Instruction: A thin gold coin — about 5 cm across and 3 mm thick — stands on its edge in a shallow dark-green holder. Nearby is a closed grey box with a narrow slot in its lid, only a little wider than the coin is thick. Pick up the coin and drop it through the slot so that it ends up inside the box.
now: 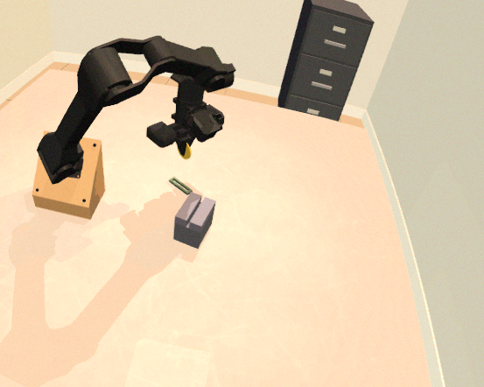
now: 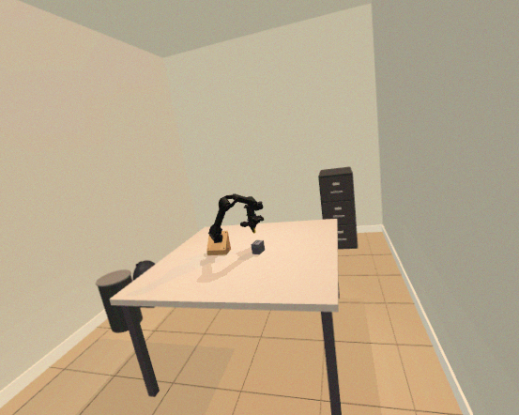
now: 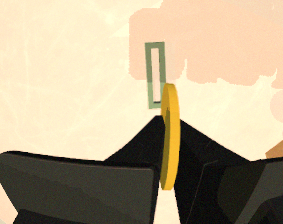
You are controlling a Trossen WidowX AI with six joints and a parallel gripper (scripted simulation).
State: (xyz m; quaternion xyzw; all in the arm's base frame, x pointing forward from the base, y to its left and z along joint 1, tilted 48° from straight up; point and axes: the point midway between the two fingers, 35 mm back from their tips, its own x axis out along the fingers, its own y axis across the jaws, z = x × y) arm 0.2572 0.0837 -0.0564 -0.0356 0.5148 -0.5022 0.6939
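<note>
The gold coin is upright on edge between the fingertips of my gripper, which is shut on it. In the exterior view the gripper is small, with a speck of gold at its tip. The coin is in the air above the table, clear of the dark-green holder. The holder lies flat on the table with its opening empty. The grey box stands close to the holder's near end in the top view, its slot visible in the lid. The box is not in the wrist view.
The arm's wooden base block stands left of the holder and box. The table carries them all. A dark filing cabinet stands behind the table, and a dark bin stands on the floor at left.
</note>
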